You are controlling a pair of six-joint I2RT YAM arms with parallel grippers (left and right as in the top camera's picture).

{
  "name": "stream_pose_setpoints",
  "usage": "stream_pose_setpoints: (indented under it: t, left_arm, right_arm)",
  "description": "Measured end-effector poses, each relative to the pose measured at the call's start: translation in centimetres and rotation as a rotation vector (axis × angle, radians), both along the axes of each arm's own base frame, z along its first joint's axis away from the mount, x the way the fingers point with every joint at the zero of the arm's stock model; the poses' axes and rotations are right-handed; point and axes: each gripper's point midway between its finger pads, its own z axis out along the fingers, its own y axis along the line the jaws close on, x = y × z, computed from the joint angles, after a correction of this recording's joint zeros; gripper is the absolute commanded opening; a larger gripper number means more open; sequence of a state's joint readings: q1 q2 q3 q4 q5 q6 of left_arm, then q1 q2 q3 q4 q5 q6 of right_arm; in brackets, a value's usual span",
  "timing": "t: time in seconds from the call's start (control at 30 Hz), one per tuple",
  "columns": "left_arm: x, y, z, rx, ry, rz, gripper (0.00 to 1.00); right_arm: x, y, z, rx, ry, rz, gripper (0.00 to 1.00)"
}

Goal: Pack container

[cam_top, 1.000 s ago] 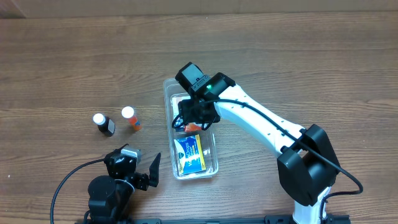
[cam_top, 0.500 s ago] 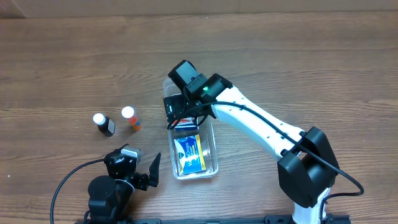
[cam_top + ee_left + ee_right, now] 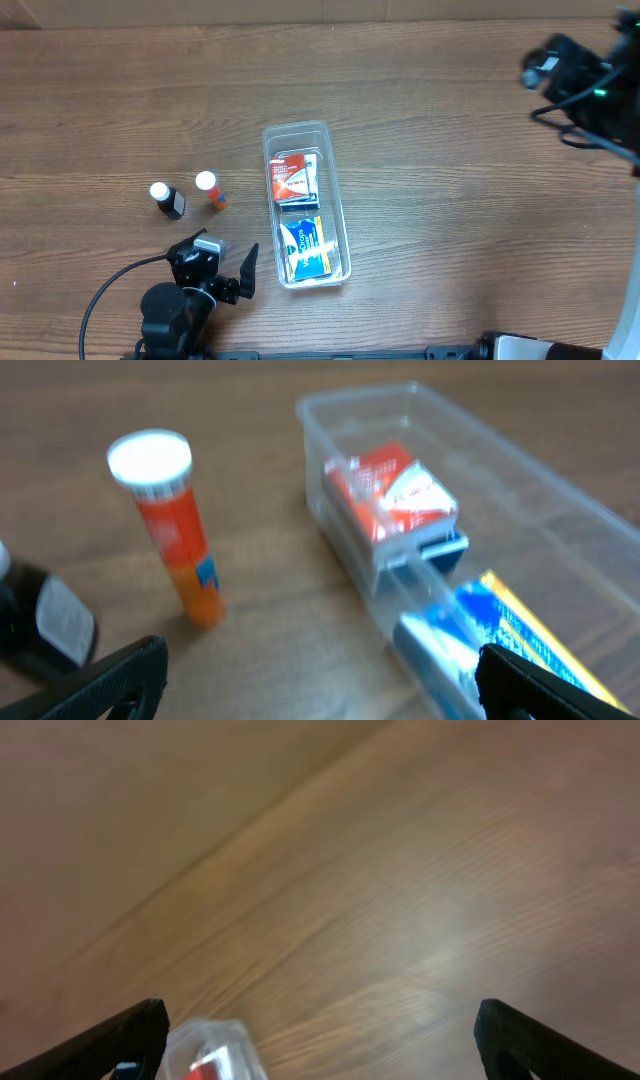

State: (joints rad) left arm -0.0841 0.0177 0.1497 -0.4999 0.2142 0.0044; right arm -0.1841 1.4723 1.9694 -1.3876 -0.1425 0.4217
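- Withdrawn from above the container [image 3: 334,195], the right claw [image 3: 320,1055] was carried far off to the table's edge, with its fingers spread wide and nothing held.
- A red-and-white box [image 3: 292,180] was left in the container beside a blue-and-yellow box [image 3: 306,250], so one more item was judged packed.
- The left claw [image 3: 320,695] was held low and open, with the container ahead-right of it.
- An orange tube [image 3: 175,535] and a dark bottle [image 3: 167,201] stood ahead-left of it, unpacked.

Even light, blurred wrist views

Far box [image 3: 292,178] is red-white, near box [image 3: 305,248] blue-yellow.
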Motion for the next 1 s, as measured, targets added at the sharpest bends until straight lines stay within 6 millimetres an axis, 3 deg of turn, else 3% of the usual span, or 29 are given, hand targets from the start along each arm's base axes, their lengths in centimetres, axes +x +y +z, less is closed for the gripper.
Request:
stream_pose_setpoints:
  t: [0.07, 0.17, 0.3, 0.33, 0.4, 0.47, 0.5, 0.57, 0.63, 0.7, 0.8, 0.9, 1.0]
  left_arm:
    - [0.2, 0.0, 0.5, -0.002, -0.022, 0.000, 1.00]
    - [0.0, -0.4, 0.4, -0.014, -0.014, -0.019, 1.00]
    - [0.0, -0.6, 1.1, -0.101, -0.002, 0.001, 1.00]
    - [0.0, -0.1, 2.2, -0.132, -0.006, 0.039, 1.00]
    - [-0.2, 1.1, 6.1, -0.168, -0.057, 0.118, 1.00]
    - [-1.2, 3.7, 14.4, -0.190, -0.165, 0.266, 1.00]
    - [-1.7, 4.7, 17.0, -0.188, -0.186, 0.320, 1.00]
    - [-2.2, 6.5, 20.8, -0.146, -0.131, 0.425, 1.00]
    - [-1.8, 7.4, 22.1, -0.089, -0.018, 0.484, 1.00]
    - [0.4, 8.0, 24.1, -0.037, 0.077, 0.525, 1.00]
    - [3.9, 7.8, 24.0, 0.029, 0.231, 0.531, 1.00]
    - [6.0, 7.8, 22.4, 0.080, 0.344, 0.539, 1.00]
    - [6.8, 9.5, 18.1, 0.100, 0.546, 0.639, 1.00]
  right_arm:
    - [-0.5, -2.0, -1.3, 0.059, 0.056, -0.052, 1.00]
    - [-0.5, -3.4, -1.7, 0.092, 0.063, -0.084, 1.00]
    - [-0.5, -3.2, -1.6, 0.111, 0.059, -0.075, 1.00]
    - [-0.5, -3.1, -1.6, 0.113, 0.058, -0.074, 1.00]
    - [-0.5, -3.1, -1.6, 0.115, 0.059, -0.072, 1.00]
    - [-0.5, -3.0, -1.6, 0.119, 0.056, -0.069, 1.00]
    - [-0.4, -3.0, -1.6, 0.120, 0.055, -0.068, 1.00]
    - [-0.5, -3.0, -1.6, 0.120, 0.057, -0.068, 1.00]
    - [-0.5, -3.0, -1.6, 0.120, 0.057, -0.067, 1.00]
    - [-0.5, -3.0, -1.6, 0.120, 0.058, -0.068, 1.00]
    - [-0.5, -3.0, -1.6, 0.120, 0.057, -0.067, 1.00]
    - [-0.5, -3.0, -1.6, 0.120, 0.057, -0.067, 1.00]
    - [-0.5, -3.0, -1.6, 0.121, 0.057, -0.068, 1.00]
